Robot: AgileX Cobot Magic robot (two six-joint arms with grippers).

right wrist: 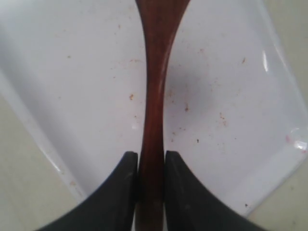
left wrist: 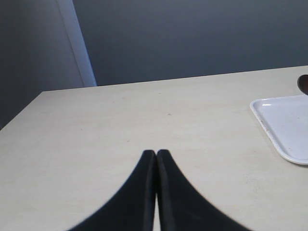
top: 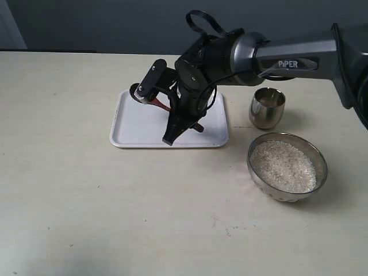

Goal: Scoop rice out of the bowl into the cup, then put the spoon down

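Note:
The dark reddish-brown wooden spoon (right wrist: pixel 155 86) has its handle pinched between the fingers of my right gripper (right wrist: pixel 151 161), and it runs on over the white tray (right wrist: pixel 86 72). In the exterior view my right gripper (top: pixel 175 135) points down at the tray (top: pixel 138 123), and a short piece of the spoon (top: pixel 161 104) shows under the wrist. The steel bowl (top: pixel 322 158) at the right holds the white rice (top: pixel 283 165). The small steel cup (top: pixel 267 107) stands just behind the bowl. My left gripper (left wrist: pixel 156 153) is shut on nothing, above bare table.
The right arm (top: pixel 293 57) reaches in from the right, passing over the cup. A corner of the tray (left wrist: pixel 284 125) shows in the left wrist view. The tray surface carries small reddish specks. A dark wall runs behind the table.

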